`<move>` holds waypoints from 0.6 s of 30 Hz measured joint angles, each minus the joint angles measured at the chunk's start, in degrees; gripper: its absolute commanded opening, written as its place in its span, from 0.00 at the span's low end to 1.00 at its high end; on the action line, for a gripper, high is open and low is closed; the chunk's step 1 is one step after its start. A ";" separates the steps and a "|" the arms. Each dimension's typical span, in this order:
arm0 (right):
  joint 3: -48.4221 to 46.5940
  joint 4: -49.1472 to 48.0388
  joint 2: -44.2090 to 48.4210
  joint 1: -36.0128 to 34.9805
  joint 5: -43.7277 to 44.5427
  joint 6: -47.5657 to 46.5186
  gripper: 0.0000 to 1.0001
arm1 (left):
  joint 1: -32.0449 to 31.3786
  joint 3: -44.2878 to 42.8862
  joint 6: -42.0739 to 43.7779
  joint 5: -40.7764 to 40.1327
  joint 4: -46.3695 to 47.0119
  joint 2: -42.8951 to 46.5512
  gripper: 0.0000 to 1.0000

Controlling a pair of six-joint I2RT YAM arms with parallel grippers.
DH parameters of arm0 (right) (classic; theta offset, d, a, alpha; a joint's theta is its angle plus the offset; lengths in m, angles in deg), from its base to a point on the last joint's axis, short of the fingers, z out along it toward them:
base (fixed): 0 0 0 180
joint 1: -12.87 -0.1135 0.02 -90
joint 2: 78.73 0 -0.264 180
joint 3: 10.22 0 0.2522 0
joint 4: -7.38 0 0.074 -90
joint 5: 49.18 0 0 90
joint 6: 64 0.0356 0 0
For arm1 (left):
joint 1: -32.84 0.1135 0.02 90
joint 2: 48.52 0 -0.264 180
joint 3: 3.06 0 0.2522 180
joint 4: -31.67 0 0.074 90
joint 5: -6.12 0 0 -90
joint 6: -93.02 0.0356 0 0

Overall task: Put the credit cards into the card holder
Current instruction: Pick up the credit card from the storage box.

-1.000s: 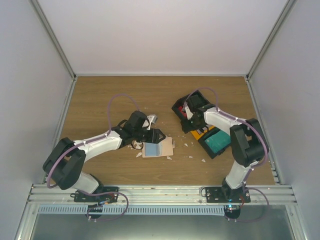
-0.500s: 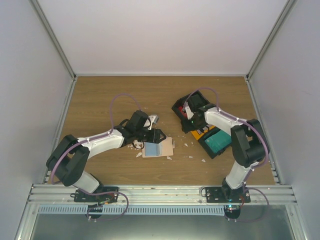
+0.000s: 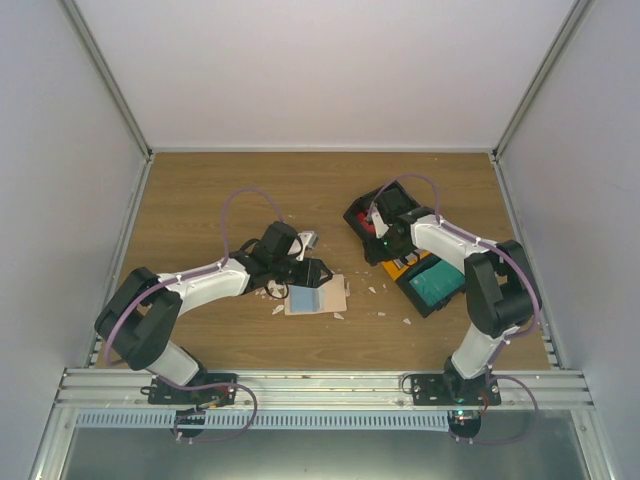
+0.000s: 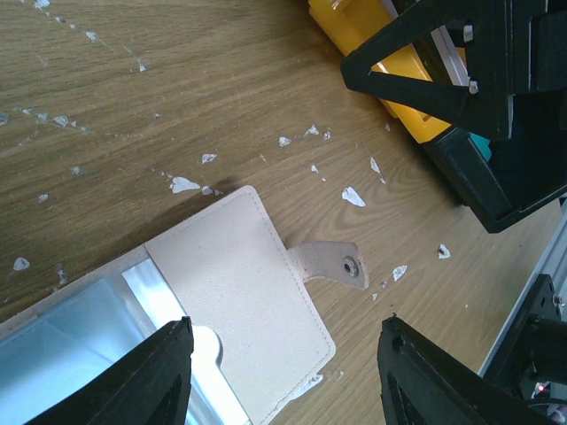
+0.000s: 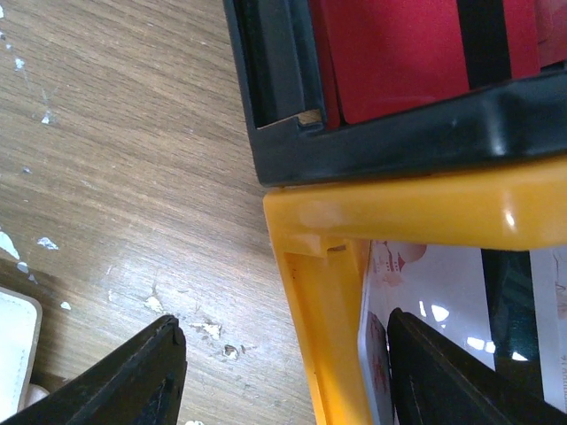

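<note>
**A:** Left wrist view first. What is the left claw [image 4: 285, 326] doing?

**B:** It is released, with its fingers spread wide and nothing between them. The card holder [image 4: 239, 274] lies open and flat on the table [image 4: 159, 80] directly beneath it. The pale bluish pocket side is under the left finger and the beige flap is between the two. The right finger is over bare wood. The snap tab [image 4: 332, 261] sticks out from the flap just ahead of the claw.

**A:** And the surface?

**B:** It is wood grain, with white scraps [image 4: 353, 196] scattered ahead of the claw. The yellow bin [image 4: 345, 22] is further ahead.

**A:** What about the right claw [image 5: 285, 328]?

**B:** It is released too, with its fingers well apart. It straddles the yellow bin's wall near a corner without touching it. The left finger is over wood and the right finger is over the bin's inside.

**A:** Is there any writing there?

**B:** A white card [image 5: 416, 292] lies in the yellow bin beside the right finger. It has pinkish print that is too blurred to read. Ahead of the claw, a black bin [image 5: 283, 115] touches the yellow one and holds a red card [image 5: 399, 53].

**A:** Any other cards?

**B:** From above, a teal card [image 3: 435, 283] lies in a second black bin [image 3: 415, 297], behind the right claw towards its base.

**A:** And the room?

**B:** Plain white walls [image 3: 320, 70] on a metal frame enclose the table. A metal rail [image 3: 320, 385] runs along the near edge.
</note>
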 measured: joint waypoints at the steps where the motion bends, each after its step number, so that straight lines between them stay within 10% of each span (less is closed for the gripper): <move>1: 0.04 0.00 0.00 0.00 0.20 0.15 0.61 | 0.00 0.00 0.00 0.00 0.00 0.00 0.59; 18: 3.39 0.11 4.11 1.53 -0.96 2.38 0.49 | 0.00 0.00 -0.02 0.00 0.00 -0.39 0.58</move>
